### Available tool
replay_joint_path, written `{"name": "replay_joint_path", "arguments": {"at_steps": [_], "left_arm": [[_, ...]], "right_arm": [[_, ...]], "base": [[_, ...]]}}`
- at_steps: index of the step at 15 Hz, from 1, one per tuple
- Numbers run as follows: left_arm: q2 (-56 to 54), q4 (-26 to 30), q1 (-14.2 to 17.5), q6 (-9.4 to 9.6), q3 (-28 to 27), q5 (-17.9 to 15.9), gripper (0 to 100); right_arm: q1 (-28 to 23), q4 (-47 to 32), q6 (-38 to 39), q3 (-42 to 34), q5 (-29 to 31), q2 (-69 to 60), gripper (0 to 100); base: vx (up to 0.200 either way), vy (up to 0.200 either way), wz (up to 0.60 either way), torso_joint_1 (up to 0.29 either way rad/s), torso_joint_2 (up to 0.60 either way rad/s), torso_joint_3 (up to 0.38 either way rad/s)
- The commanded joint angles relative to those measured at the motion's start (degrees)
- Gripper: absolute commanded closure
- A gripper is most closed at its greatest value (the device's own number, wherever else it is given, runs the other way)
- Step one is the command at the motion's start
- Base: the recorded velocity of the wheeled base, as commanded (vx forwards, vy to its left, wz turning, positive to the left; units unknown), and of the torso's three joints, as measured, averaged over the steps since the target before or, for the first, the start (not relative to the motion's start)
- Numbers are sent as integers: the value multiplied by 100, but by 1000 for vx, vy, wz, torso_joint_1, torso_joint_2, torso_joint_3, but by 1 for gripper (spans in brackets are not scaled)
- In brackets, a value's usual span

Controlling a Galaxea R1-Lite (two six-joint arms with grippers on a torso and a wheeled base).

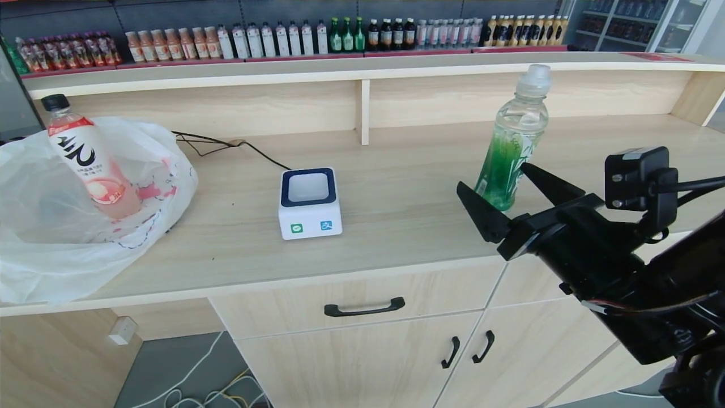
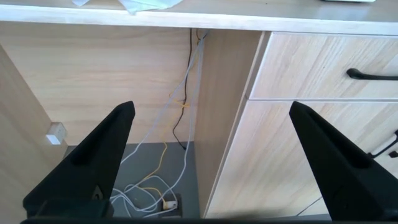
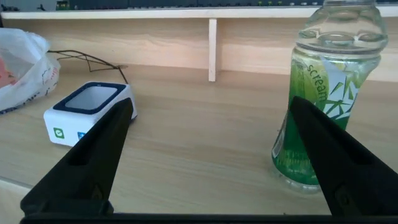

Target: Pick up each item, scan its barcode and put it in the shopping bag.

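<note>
Two grippers, both with fingers spread wide and holding nothing: my left gripper (image 2: 211,106) hangs low before the cabinet front (image 2: 311,68), while my right gripper (image 1: 490,174) sits at the tabletop's (image 1: 396,192) near edge. The green drink bottle (image 1: 512,141) stands upright just ahead of it. The barcode scanner (image 1: 310,203) is mid-tabletop. At far left, a pink bottle (image 1: 90,164) leans inside the shopping bag (image 1: 34,238).
</note>
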State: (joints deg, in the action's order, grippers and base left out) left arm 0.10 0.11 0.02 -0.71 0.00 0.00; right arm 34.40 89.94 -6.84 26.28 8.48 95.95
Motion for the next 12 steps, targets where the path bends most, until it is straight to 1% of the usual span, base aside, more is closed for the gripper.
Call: {"name": "replay_joint_path", "arguments": {"at_steps": [1,7,8,9,10,11,12], "left_arm": [[-1,-2,6,0,0,0,0],[-1,-2,6,0,0,0,0],[-1,-2,6,-8,0,0,0],[-1,-2,6,-8,0,0,0],[-1,-2,-2,-8,0,0,0],[-1,-2,6,0,0,0,0],[-1,-2,6,-8,0,0,0]], "right_arm": [[-21,6,-2,-36,4,20,0],[-127,6,-2,-115,4,20,0],[-549,6,-37,-132,-5,2,0],[-1050,6,-353,52,-101,20,0],[-1234,6,-432,79,-268,64,0],[-1313,6,-441,44,-471,205,0],[-1357,6,-450,96,-497,319,0]], "base": [[0,0,0,0,0,0],[0,0,0,0,0,0],[0,0,0,0,0,0],[0,0,0,0,0,0],[0,0,0,0,0,0],[0,0,0,0,0,0],[0,0,0,0,0,0]]}}
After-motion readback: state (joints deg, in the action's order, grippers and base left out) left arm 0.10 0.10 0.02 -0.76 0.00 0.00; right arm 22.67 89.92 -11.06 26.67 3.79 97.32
